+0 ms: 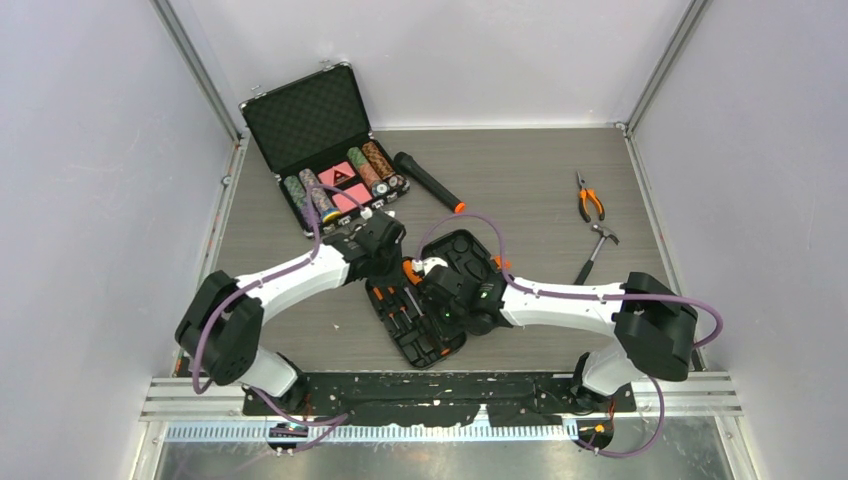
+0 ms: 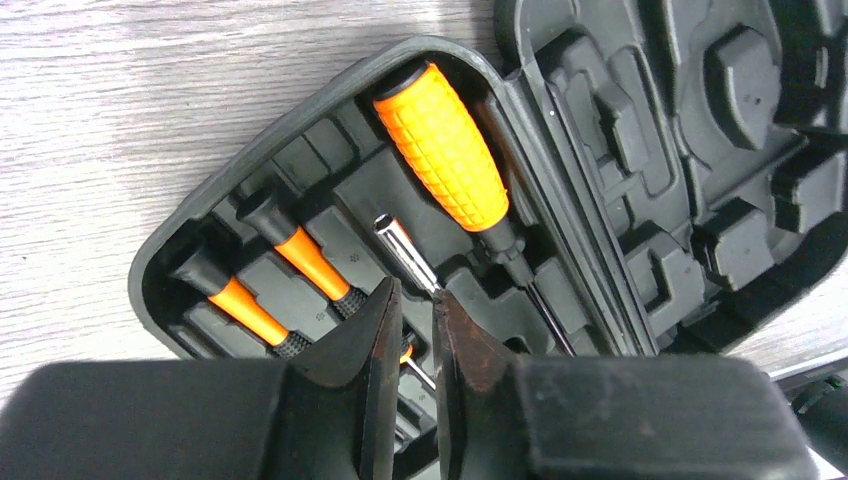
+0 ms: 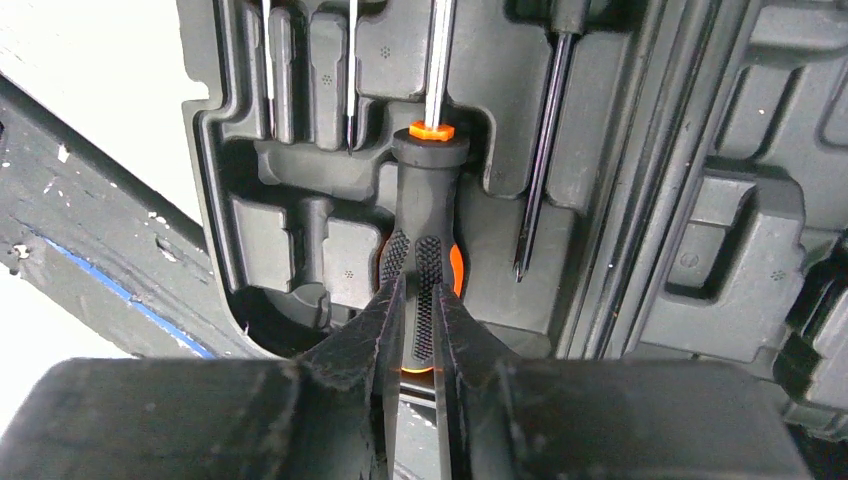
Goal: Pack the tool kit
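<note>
Grey wood-grain tabletop (image 1: 520, 170), enclosed by pale walls (image 1: 90, 150), carried the open black tool kit case (image 1: 462, 250) directly beneath both tools. The right tool (image 3: 420, 285) was just above a black-and-orange screwdriver handle (image 3: 430, 180); the left tool (image 2: 414, 292) closely flanked a silver shaft (image 2: 405, 245), grip unclear.

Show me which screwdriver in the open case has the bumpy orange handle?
The fat one nearest the hinge; the two slim screwdrivers beside it have smooth orange handles with black ends.
</note>
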### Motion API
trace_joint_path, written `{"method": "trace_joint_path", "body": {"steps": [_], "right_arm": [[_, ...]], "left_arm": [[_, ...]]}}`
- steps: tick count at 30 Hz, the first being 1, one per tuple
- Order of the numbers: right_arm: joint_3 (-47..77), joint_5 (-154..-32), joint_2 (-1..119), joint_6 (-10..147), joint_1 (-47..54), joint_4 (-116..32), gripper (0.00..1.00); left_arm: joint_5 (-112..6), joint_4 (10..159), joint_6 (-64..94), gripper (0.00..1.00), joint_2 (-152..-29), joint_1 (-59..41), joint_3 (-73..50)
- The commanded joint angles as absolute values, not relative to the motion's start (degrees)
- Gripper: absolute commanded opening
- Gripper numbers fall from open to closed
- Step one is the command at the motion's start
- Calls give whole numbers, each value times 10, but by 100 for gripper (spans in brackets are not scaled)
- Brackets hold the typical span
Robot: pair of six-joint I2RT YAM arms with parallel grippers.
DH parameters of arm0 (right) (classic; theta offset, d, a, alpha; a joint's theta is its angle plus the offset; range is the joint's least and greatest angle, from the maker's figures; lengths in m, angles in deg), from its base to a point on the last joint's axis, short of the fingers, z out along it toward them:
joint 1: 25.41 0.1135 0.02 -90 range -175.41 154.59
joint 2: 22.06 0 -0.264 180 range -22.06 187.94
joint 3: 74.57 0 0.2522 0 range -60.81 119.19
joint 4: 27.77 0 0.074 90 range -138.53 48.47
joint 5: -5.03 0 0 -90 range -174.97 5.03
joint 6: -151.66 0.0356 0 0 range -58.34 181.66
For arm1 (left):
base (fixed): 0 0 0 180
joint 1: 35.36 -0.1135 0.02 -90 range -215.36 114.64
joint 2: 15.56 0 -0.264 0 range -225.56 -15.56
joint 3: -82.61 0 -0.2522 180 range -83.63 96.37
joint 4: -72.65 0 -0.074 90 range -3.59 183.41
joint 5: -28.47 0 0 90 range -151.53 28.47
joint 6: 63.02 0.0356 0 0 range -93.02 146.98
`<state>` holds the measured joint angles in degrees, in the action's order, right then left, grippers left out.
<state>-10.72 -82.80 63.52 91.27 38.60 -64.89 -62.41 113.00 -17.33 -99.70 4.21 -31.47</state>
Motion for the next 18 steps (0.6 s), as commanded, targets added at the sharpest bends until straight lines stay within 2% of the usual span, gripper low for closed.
{"method": "trace_joint_path", "body": {"steps": [1,18], "right_arm": [[-100,-864,664,910,390,-652,20],[-89,-853,690,896,394,-683,17]], "left_arm": [[-617,1155,-161,17,-1025,39,-277],[-610,1218,-159,5,-1123,39,-228]]}}
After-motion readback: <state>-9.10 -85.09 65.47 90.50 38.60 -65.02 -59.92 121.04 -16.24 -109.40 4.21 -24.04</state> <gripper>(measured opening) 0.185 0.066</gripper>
